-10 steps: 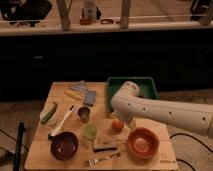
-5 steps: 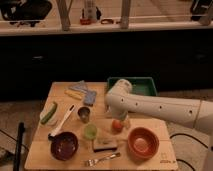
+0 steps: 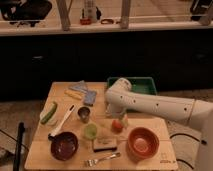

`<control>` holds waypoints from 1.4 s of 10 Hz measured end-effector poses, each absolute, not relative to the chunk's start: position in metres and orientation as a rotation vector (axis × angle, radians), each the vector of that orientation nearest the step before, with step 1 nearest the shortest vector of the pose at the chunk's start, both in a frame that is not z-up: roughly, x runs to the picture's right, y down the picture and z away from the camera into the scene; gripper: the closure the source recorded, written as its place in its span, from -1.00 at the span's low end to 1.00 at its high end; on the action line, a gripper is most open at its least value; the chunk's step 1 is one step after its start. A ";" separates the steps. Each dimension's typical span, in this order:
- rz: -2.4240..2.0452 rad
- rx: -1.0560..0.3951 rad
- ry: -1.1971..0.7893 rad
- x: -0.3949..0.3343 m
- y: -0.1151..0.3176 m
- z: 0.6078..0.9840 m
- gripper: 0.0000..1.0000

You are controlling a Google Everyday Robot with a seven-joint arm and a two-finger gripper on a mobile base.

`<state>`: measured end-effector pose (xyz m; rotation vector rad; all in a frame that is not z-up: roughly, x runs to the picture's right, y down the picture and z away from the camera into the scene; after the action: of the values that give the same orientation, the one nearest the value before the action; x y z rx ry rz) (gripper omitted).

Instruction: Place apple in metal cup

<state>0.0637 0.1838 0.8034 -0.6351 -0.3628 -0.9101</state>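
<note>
Wooden counter [image 3: 40,152] carries most things in view. White arm [image 3: 160,107] reaches in over the right edge, bends behind the middle of the counter and turns down, so the gripper [image 3: 120,118] hangs near the counter's centre, right above the apple [image 3: 116,125]. The two look to be touching or very nearly so. Whether the gripper clasps the apple or has let it go, I cannot tell. The apple sits near the centre, slightly toward the front edge, and it rests on the wood. The metal cup [image 3: 84,115] stands upright to the left of the apple, apart from it. The green cup [image 3: 90,131] is just in front of the metal cup. An orange bowl [image 3: 142,143] sits toward the front right corner, near the apple. A dark bowl [image 3: 64,145] sits toward the front left corner, and a white spoon [image 3: 62,121] lies slantwise from it toward the back. A fork [image 3: 102,160] lies along the front edge, with a dark block [image 3: 105,144] just behind it. A green vegetable [image 3: 49,113] lies near the left edge. A green tray [image 3: 137,85] fills the back right corner, partly hidden by the arm, and a blue sponge [image 3: 90,96] lies near the back edge, left of the arm.
</note>
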 end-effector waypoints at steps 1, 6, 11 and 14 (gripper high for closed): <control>-0.906 -0.638 -0.373 0.064 0.185 0.807 -0.60; -0.876 -0.667 -0.422 0.069 0.199 0.826 -0.60; -0.854 -0.685 -0.441 0.079 0.207 0.834 -0.25; -0.846 -0.695 -0.449 0.082 0.210 0.838 0.35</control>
<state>0.0816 0.2103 0.8376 -0.6951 -0.4485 -0.8462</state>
